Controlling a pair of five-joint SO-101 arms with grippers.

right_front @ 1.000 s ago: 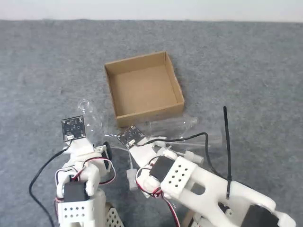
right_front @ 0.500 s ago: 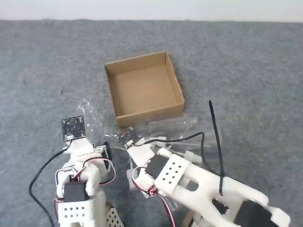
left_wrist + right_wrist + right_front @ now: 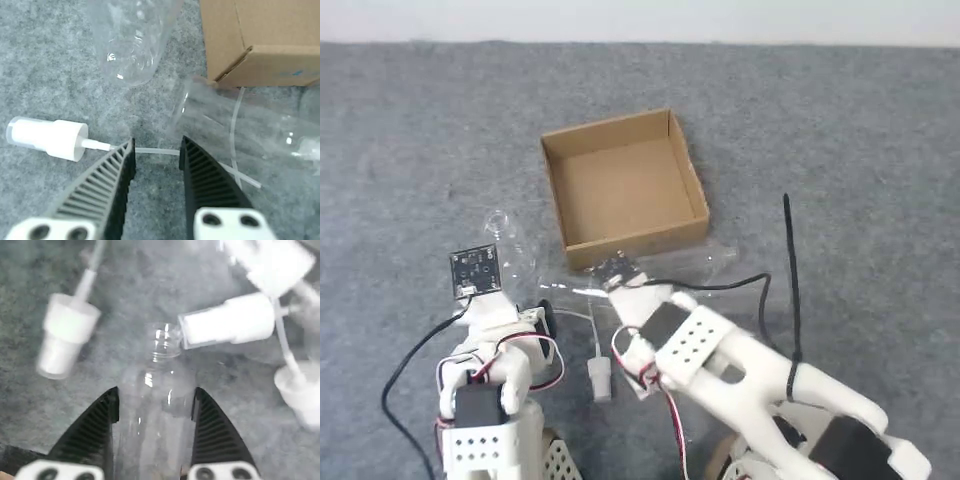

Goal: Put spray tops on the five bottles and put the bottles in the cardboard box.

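Right arm (image 3: pixel 720 360) has swung fwd toward the cardboard box (image 3: pixel 635 238) vs. prev. frames; its wrist now sits just short of the box's near wall. In view is a loose spray top (image 3: pixel 600 378) lying on the table (image 3: pixel 840 150), tube pointing toward the box. Left arm (image 3: pixel 495 340) unchanged. No bottle in the box yet, so task judged at an early stage, w/ a bottle being brought into place for capping.

Right gripper (image 3: pixel 155 392): jaws approx. one bottle-width apart, one against each flank of a clear bottle (image 3: pixel 161 365). Neck points away from the wrist, uncapped. Judged gripped, not merely straddled. Several tops lie beyond the neck; nearest spray top (image 3: pixel 227 322) is almost at the mouth.

Left gripper (image 3: pixel 157 141): jaws narrowly parted, holding nothing. Tips sit low over the table, w/ the thin dip tube (image 3: pixel 155 150) of a white spray top (image 3: pixel 47 140) running across the gap. Two more capless bottles are near: far bottle (image 3: pixel 132 40) beyond the tips, lying bottle (image 3: pixel 225 120) just beside the box corner.
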